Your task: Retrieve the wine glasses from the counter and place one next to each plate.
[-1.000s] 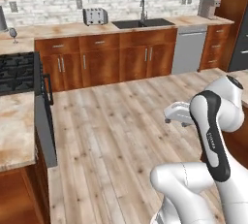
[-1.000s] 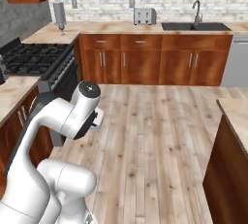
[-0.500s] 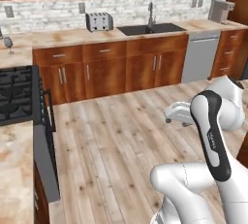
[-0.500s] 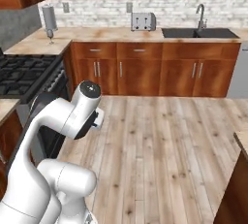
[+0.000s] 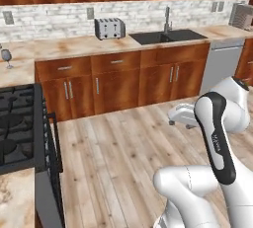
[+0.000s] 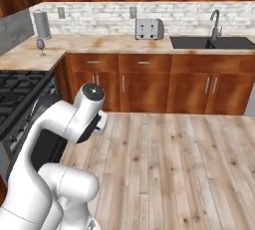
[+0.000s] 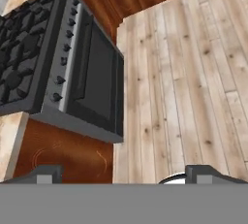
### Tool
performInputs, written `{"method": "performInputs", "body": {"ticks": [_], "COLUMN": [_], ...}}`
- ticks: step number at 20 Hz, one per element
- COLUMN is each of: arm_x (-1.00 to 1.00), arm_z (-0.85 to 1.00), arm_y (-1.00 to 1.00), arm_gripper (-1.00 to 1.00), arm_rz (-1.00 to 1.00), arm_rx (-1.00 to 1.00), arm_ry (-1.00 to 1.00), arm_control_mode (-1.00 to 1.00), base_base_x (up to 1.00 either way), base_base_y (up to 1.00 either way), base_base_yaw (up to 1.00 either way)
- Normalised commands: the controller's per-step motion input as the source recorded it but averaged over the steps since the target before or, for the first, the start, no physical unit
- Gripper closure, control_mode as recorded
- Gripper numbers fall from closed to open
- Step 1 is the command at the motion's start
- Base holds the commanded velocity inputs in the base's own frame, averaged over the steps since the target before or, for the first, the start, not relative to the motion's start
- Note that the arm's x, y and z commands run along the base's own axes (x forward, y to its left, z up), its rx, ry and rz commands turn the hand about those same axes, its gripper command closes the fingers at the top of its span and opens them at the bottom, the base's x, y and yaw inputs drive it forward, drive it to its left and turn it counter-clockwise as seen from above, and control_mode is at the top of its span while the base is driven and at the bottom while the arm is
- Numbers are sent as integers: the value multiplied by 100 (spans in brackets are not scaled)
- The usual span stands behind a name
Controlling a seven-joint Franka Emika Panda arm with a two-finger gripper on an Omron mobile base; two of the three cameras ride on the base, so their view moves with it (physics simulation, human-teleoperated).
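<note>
A small smoky-grey wine glass (image 5: 6, 56) stands on the beige stone counter (image 5: 74, 48) at the far left of the left base view. In the right base view the wine glass (image 6: 42, 46) sits in front of a tall grey cylinder (image 6: 42, 23) on the counter (image 6: 99, 43). My gripper (image 7: 124, 174) is open with nothing between its fingertips (image 7: 46, 173), and it looks down at the oven front and the wood floor. The gripper (image 5: 180, 122) hangs over the floor, well short of the counter. The plates are out of view.
A black stove (image 5: 17, 131) with an oven door (image 7: 97, 82) stands to my left. On the counter sit a toaster (image 5: 109, 28) and a sink with a tap (image 5: 167, 35). A steel dishwasher (image 5: 221, 64) is at the right. Wood floor (image 6: 169, 164) lies ahead.
The whole picture has shifted in both base views, so the base has moved: counter and stove now look nearer and lower. The arm keeps its pose and the gripper stays open.
</note>
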Motion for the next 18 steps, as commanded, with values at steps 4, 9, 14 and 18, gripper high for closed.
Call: {"method": "performInputs", "body": {"ticks": [4, 9, 14, 18], "arm_x": [0, 0, 0, 0], "arm_z": [0, 0, 0, 0], "arm_y": [0, 0, 0, 0], "arm_gripper": [-100, -100, -100, -100], "arm_rz": [0, 0, 0, 0], "arm_rx": [0, 0, 0, 0], "arm_ry": [0, 0, 0, 0], "arm_control_mode": [100, 100, 100, 100], "base_base_x": [100, 100, 100, 100], "base_base_y": [0, 0, 0, 0], "base_base_yaw": [10, 17, 24, 36]}}
